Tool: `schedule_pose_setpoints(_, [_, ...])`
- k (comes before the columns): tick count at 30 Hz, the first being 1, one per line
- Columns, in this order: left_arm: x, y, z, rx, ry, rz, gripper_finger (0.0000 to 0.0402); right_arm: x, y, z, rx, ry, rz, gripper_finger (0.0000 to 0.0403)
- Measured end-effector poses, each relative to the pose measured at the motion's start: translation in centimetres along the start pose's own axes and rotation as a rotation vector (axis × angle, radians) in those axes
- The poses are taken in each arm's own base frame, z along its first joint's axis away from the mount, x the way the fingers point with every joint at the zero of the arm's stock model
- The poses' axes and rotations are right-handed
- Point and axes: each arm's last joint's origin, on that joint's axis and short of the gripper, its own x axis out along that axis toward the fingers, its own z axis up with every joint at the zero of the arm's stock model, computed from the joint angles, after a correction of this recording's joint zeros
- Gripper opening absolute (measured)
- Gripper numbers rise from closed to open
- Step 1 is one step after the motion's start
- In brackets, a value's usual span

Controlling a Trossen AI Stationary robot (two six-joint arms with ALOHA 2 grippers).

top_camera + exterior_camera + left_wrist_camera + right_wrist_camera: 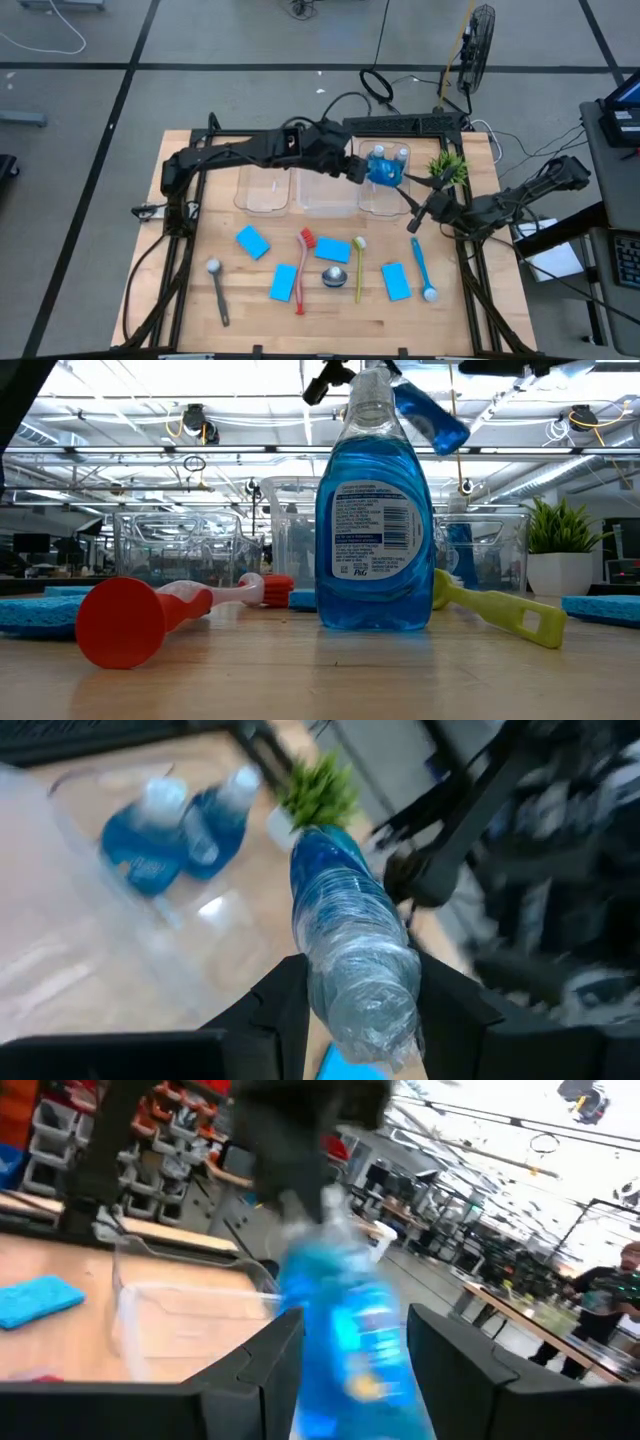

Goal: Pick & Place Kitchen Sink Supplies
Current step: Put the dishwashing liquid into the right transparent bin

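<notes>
Two small blue plastic bottles [388, 157] already stand in the clear plastic bin [372, 205] at the bench's one o'clock, and the left end effector [368, 170] grips a third blue bottle [384, 174] just above it. One bottle [334, 276], four flat blue sponges [253, 241] and the long-handled brushes [304, 268] remain toward six o'clock. At three o'clock the right end effector [415, 218] hovers, apparently open and empty.

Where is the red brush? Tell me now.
In the high view, the red brush lies mid-table, before the bins, between two blue sponges, the standing bottle to its right.
</notes>
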Motion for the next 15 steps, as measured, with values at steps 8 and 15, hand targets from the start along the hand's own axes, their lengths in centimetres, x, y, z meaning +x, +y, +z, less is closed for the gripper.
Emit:
schedule_pose_setpoints(8, [1.1, 0.4, 0.9, -0.004, -0.049, -0.028, 0.0140, 0.5, 0.9, 0.1, -0.009, -0.008, -0.002, 0.0180])
schedule_pose_setpoints(15, [2.2, 0.6, 1.1, -0.002, -0.075, -0.047, 0.0140, 1.1, 1.6, 0.4, -0.077, 0.016, -0.094, 0.0233])
